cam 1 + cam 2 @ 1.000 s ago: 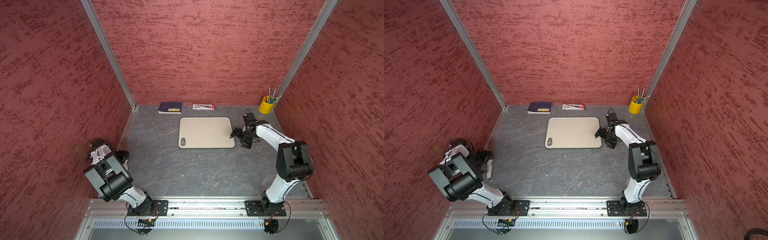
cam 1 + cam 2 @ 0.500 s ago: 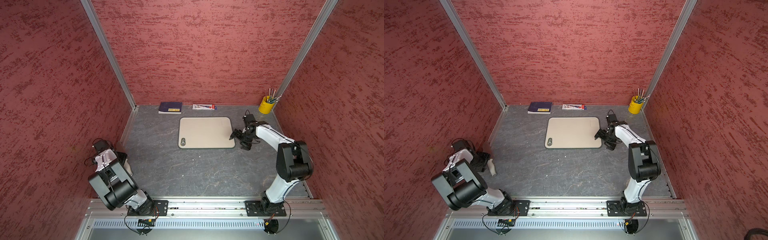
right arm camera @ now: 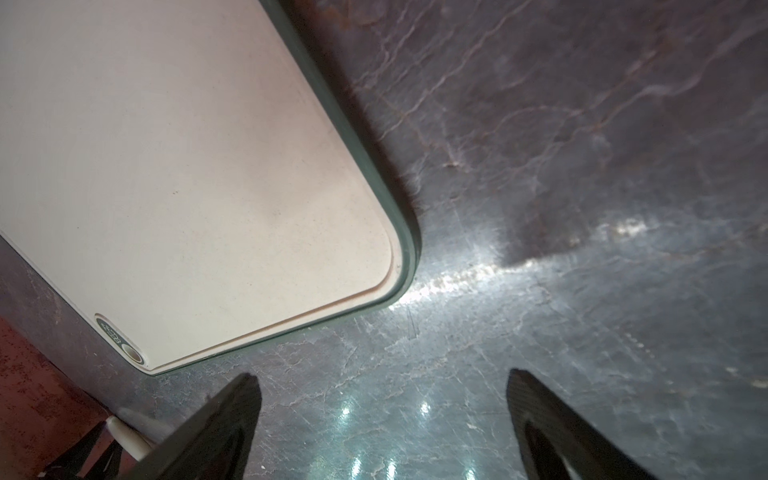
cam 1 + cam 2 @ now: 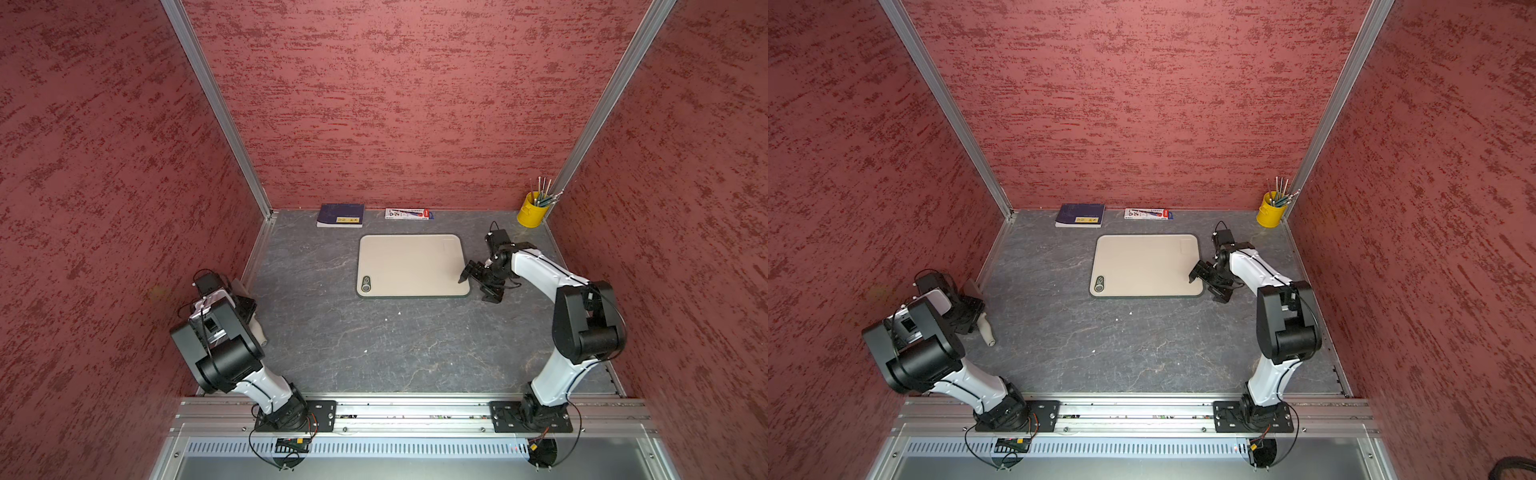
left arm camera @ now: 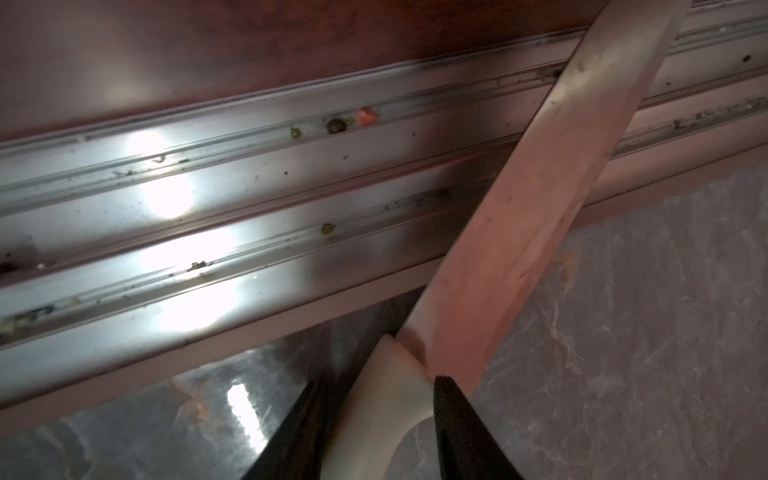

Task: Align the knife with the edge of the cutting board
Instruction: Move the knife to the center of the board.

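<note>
L gripper (image 5: 380,386) is clamping knife (image 5: 519,232) handle at left; lifting level w/o twisting is looking wise. R gripper (image 3: 382,386) is hovering wide open by cutting board (image 4: 411,266), near-right corner.

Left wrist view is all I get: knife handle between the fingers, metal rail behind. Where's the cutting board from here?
Observer: The cutting board lies toward the back middle of the table, well apart from the knife, which is by the left wall.
Operator: Where's the other arm?
Observer: The right gripper hangs open at the board's near right corner.
Operator: Anything else around?
Observer: A dark blue book and a yellow cup sit along the back wall.
</note>
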Action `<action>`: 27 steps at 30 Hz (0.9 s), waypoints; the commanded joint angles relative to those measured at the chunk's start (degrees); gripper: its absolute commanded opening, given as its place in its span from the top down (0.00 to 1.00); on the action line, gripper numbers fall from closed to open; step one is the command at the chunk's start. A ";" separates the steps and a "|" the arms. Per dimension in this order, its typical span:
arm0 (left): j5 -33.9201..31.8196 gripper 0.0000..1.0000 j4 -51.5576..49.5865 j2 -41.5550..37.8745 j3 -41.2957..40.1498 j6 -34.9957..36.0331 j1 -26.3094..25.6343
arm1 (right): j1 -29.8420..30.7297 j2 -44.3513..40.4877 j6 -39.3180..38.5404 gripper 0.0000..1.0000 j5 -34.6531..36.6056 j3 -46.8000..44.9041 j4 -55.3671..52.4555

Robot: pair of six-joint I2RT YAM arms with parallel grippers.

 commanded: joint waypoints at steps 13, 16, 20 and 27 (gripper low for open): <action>5.89 0.67 -4.89 4.42 0.38 2.05 -30.88 | 0.34 -0.36 2.03 0.03 -1.97 -1.23 1.35; 12.49 0.67 -7.52 2.62 -3.03 -1.12 -33.92 | 0.35 -0.86 1.81 0.03 -1.59 -1.31 1.18; 17.06 0.67 -12.61 -2.29 -6.57 -4.58 -41.99 | 0.43 -1.47 0.32 0.03 -0.38 -0.56 0.08; 23.29 0.53 -7.31 -15.76 -10.62 -23.58 -57.55 | 0.53 -1.44 -1.08 0.03 -0.03 0.37 -1.30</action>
